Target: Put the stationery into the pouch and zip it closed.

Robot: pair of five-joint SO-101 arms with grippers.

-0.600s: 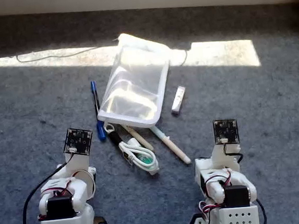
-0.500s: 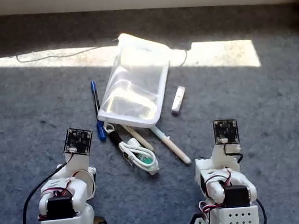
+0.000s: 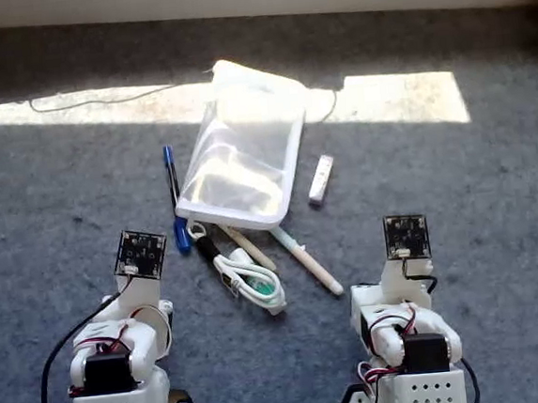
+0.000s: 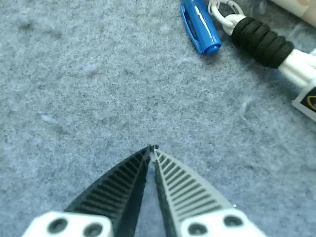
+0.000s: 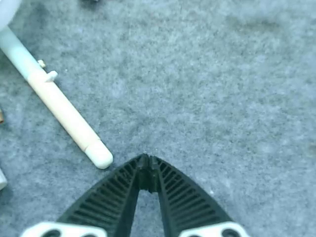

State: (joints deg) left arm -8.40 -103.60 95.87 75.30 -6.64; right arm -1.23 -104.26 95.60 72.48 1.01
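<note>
**High view:** A clear pouch [image 3: 242, 157] lies on grey carpet [image 3: 495, 200]. Its white-rimmed mouth faces the two arms and appears unzipped, and nothing can be seen inside it. The stationery is scattered around the pouch. A blue pen [image 3: 171, 184] lies just beside its left edge and a small white stick [image 3: 320, 179] just beside its right edge. A cream pen [image 3: 305, 260] and a coiled white cable [image 3: 252, 280] lie near the mouth, between the pouch and the arms. The left arm [image 3: 123, 365] and the right arm [image 3: 408, 340] sit well back from the pouch, on the near side of the clutter.

**Left wrist view:** The left gripper [image 4: 152, 148] hangs over bare carpet, its fingers pressed tip to tip and holding nothing. The blue pen's end and the cable's black-wrapped section lie beyond it, toward the pouch.

**Right wrist view:** The right gripper [image 5: 147, 162] is likewise closed and empty. The rounded end of the cream pen lies just beside its tips, and the barrel runs off toward the pouch.

The job looks barely begun, with the first pick still to make. The cream pen seems the natural start for the right gripper. It should spread its fingers before lowering, straddle the barrel crosswise a little up from the end, and close squarely so the pen does not roll on the pile. The left gripper could meanwhile steady the rim of the pouch so the mouth stays open for the pen to slide in lengthwise.
</note>
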